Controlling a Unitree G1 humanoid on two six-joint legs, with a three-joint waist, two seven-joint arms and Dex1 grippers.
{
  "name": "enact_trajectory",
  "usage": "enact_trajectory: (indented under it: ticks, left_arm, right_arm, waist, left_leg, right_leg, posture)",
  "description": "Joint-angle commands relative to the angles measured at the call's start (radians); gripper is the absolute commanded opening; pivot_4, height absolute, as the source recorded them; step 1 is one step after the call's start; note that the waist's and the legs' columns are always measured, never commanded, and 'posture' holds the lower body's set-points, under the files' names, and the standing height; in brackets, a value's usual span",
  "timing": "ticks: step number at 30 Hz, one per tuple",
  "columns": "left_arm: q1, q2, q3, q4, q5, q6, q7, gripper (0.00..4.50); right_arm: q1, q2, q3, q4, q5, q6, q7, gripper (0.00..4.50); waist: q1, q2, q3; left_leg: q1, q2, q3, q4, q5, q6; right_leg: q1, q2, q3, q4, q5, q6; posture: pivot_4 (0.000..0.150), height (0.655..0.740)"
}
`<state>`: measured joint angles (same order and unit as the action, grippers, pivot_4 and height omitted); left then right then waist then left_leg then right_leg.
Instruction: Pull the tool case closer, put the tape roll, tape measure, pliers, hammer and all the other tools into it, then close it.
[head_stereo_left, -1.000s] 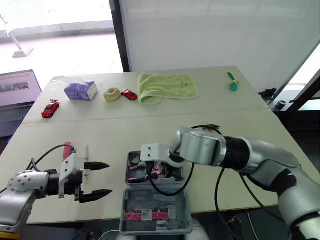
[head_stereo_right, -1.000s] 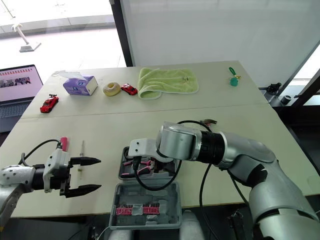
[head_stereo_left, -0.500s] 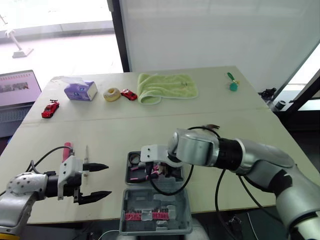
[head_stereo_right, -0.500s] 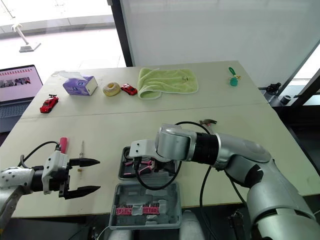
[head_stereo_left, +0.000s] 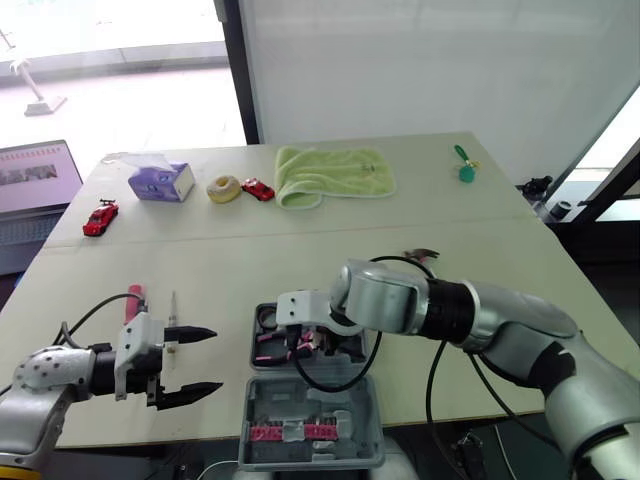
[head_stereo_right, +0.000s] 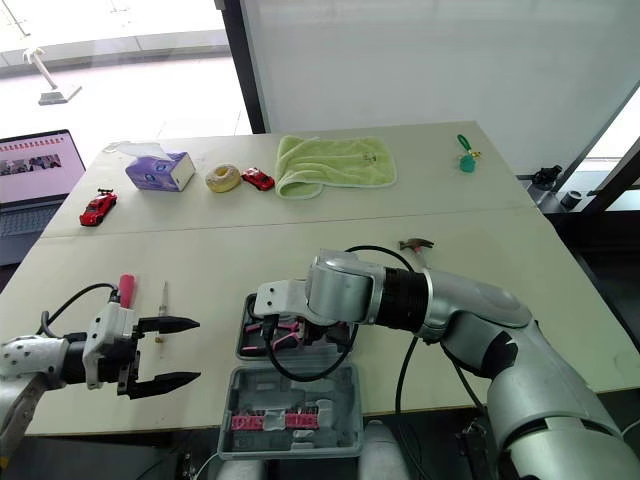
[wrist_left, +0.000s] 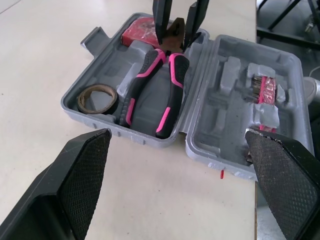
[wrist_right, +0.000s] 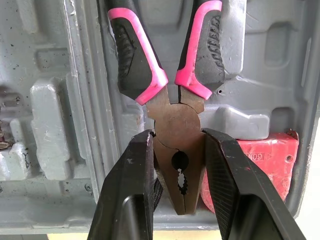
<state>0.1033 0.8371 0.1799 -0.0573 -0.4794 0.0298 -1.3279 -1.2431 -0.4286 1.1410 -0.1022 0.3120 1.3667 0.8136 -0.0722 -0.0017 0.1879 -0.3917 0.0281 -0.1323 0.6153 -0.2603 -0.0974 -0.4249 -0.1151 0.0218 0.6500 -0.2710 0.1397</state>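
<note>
Right gripper (wrist_right: 177, 137) clamped on pliers (wrist_right: 172, 107) head; handles point robot's left, in tool case (wrist_right: 52, 125).

Head views down over table (head_stereo_left: 450, 230), wrist views close, sharing tool case (wrist_left: 235, 55)

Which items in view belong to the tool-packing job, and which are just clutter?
Job: tool case, pliers (in right gripper), tape roll, tape measure, hammer, red-handled tool, thin screwdriver.
Clutter: tissue box, yellowish ring, red toy car, second red toy car, green towel, green tag, laptop.
</note>
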Motion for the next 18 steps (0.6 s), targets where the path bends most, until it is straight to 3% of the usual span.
enact_trajectory:
  ticks: [1, 4, 14, 16, 18]
  left_arm:
    - [-0.004, -0.002, 0.015, 0.006, -0.002, -0.022, -0.008, 4.5]
    - [-0.008, -0.003, 0.012, 0.015, 0.0, -0.027, -0.011, 4.5]
    - [-0.048, -0.017, 0.005, 0.032, 0.005, -0.03, -0.012, 4.5]
    - [-0.062, -0.037, -0.001, 0.004, -0.01, -0.011, 0.007, 4.5]
    - [-0.07, -0.046, -0.008, -0.009, -0.014, 0.002, 0.012, 4.5]
  right_arm:
    - [0.0, 0.014, -0.043, -0.016, -0.013, -0.009, 0.003, 2.87]
    - [-0.002, 0.016, -0.054, -0.015, -0.014, -0.009, 0.007, 4.3]
    - [0.076, 0.053, -0.369, -0.081, 0.031, 0.025, -0.049, 4.3]
    - [0.197, 0.049, -0.444, -0.156, 0.033, 0.019, -0.102, 4.3]
    - [0.353, 0.08, -0.516, -0.223, 0.009, -0.059, -0.188, 3.77]
  waist:
    - [0.0, 0.0, 0.0]
    - [0.0, 0.0, 0.0]
    - [0.001, -0.001, 0.0]
    - [0.005, -0.002, -0.001]
    - [0.008, -0.004, -0.003]
  left_leg:
    - [0.0, 0.0, 0.0, 0.0, 0.0, 0.0]
    - [0.0, 0.0, 0.0, 0.0, 0.0, 0.0]
    - [0.0, 0.0, 0.0, 0.0, 0.0, 0.0]
    - [0.0, 0.0, 0.0, 0.0, 0.0, 0.0]
    - [0.0, 0.0, 0.0, 0.0, 0.0, 0.0]
  right_leg:
    - [0.0, 0.0, 0.0, 0.0, 0.0, 0.0]
    - [0.0, 0.0, 0.0, 0.0, 0.0, 0.0]
    - [0.0, 0.0, 0.0, 0.0, 0.0, 0.0]
    - [0.0, 0.0, 0.0, 0.0, 0.0, 0.0]
    - [0.001, 0.0, 0.0, 0.0, 0.0, 0.0]
  posture:
    - [0.15, 0.74]
    - [0.15, 0.74]
    - [0.15, 0.74]
    - [0.15, 0.74]
    - [0.15, 0.74]
